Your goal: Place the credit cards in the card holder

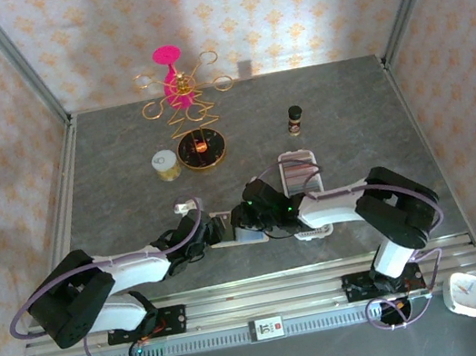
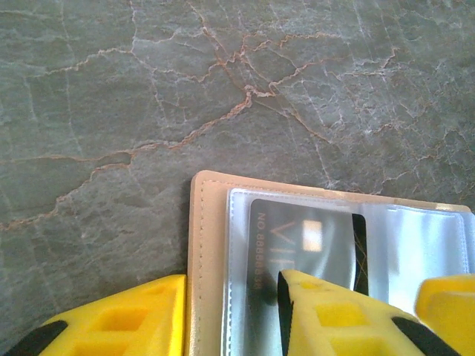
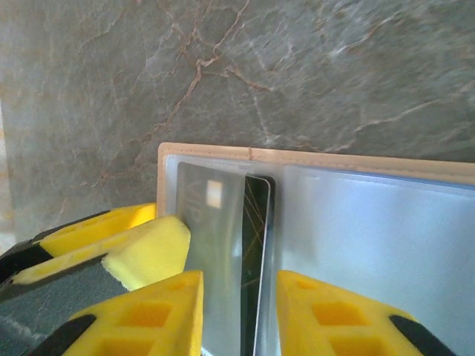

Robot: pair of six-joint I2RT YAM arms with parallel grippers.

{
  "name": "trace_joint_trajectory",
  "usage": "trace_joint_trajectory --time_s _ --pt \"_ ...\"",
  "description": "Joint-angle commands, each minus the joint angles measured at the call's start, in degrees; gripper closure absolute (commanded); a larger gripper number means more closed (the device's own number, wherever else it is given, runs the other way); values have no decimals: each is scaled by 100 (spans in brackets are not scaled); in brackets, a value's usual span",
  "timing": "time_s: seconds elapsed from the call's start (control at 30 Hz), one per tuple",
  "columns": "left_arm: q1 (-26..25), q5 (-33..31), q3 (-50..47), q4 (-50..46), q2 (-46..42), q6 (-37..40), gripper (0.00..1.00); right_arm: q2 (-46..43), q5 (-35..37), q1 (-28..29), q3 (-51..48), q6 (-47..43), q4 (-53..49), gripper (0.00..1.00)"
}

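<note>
The right gripper (image 3: 239, 297) is standing narrowly open around the dark credit card (image 3: 257, 245). The left gripper (image 2: 231, 304), likewise narrowly open, is straddling the nine-o'clock edge of the card holder (image 2: 208, 245).

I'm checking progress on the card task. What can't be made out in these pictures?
Top view: the left gripper and right gripper cover most of the card holder; the credit cards in the white tray are too small to count.
Left wrist: the dark card has print blurred behind its sleeve.
Right wrist: the bottom edge cuts off how deep that card sits.
</note>
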Motion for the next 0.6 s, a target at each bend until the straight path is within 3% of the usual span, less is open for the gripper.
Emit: trace_joint_trajectory --time_s 0.0,0.23,0.57 --pt "-289 1148 -207 -134 438 -177 65 -376 574 38 56 -176 -792 63" --pt "-309 1122 -278 -144 438 -177 65 -807 804 38 -298 -64 -1125 58" --pt "-366 1130 -270 -122 469 -195 66 -559 493 67 -396 -10 -707 58"
